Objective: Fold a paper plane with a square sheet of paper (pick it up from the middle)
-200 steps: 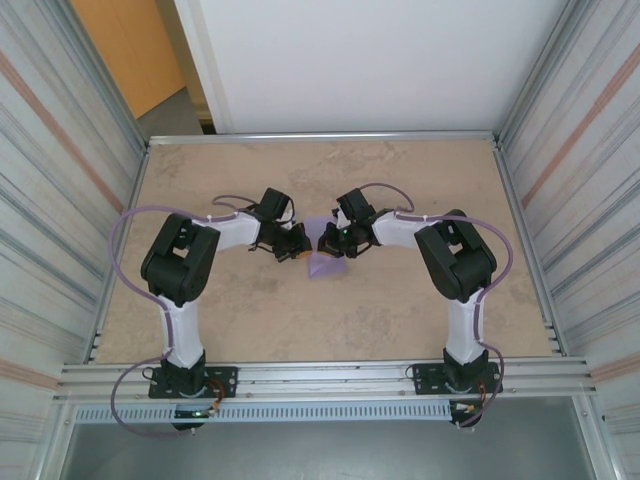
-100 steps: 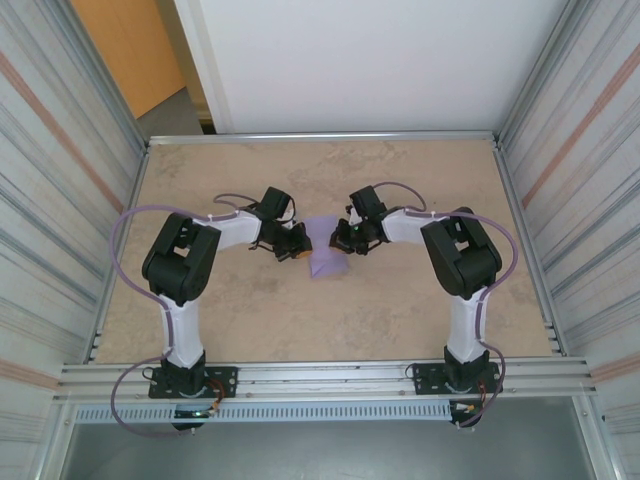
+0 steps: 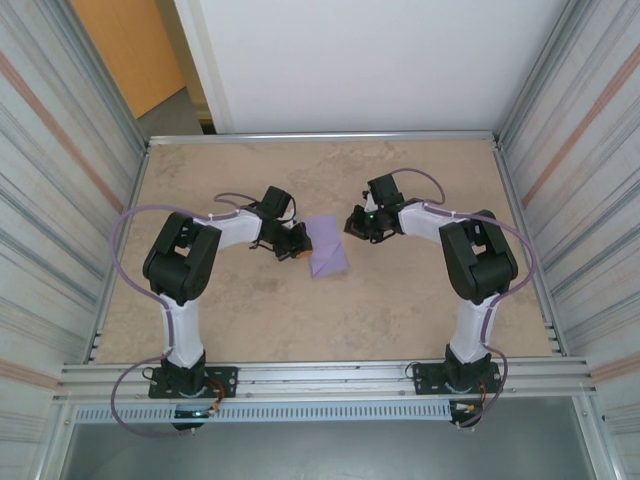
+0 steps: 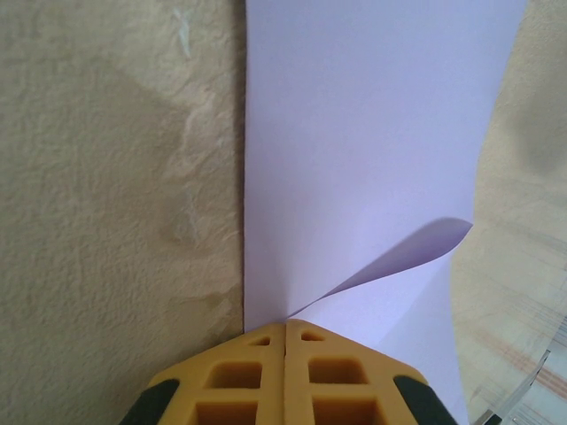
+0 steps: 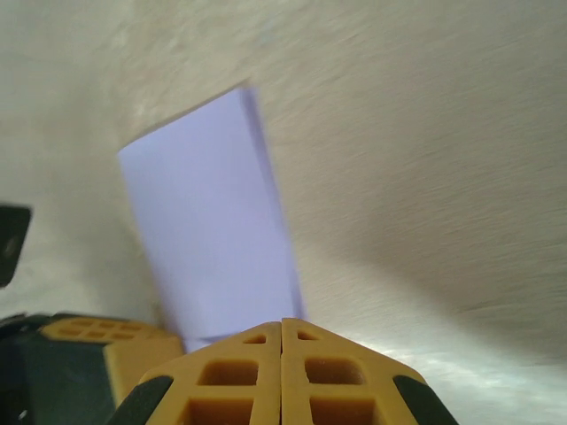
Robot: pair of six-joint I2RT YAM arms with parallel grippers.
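The left arm (image 3: pixel 180 265) bends in from the left of the square sheet of paper (image 3: pixel 328 250) and ends right at the sheet's left edge. The left jaws are closed, their yellow fingertips (image 4: pixel 239 376) pressed flat against each other. In the left wrist view the tips meet at the sheet's near edge. One layer of the paper curls up in an arc from the seam between them, so the jaws look to be pinching that layer. The exact contact is hidden under the tips.

The sheet lies on the counter (image 3: pixel 420 300), between the two arms. It is pale lilac and plain, and it reads as a narrow oblong doubled over on itself, not an open square. In the left wrist view one long edge of the sheet (image 4: pixel 354 133) runs straight and lies flat on the counter, while the raised layer ends in a rounded free corner on the opposite side.

Just right of the sheet and a little beyond it, the right jaws hang near its far right corner but apart from it. They are closed too, yellow fingertips (image 5: pixel 230 376) tight together, and they hold nothing. In the right wrist view the sheet (image 5: pixel 213 230) lies out past those tips, somewhat blurred, with a yellow tip of the left jaws beside its near end. The right arm (image 3: pixel 478 262) reaches in from the right of the sheet.
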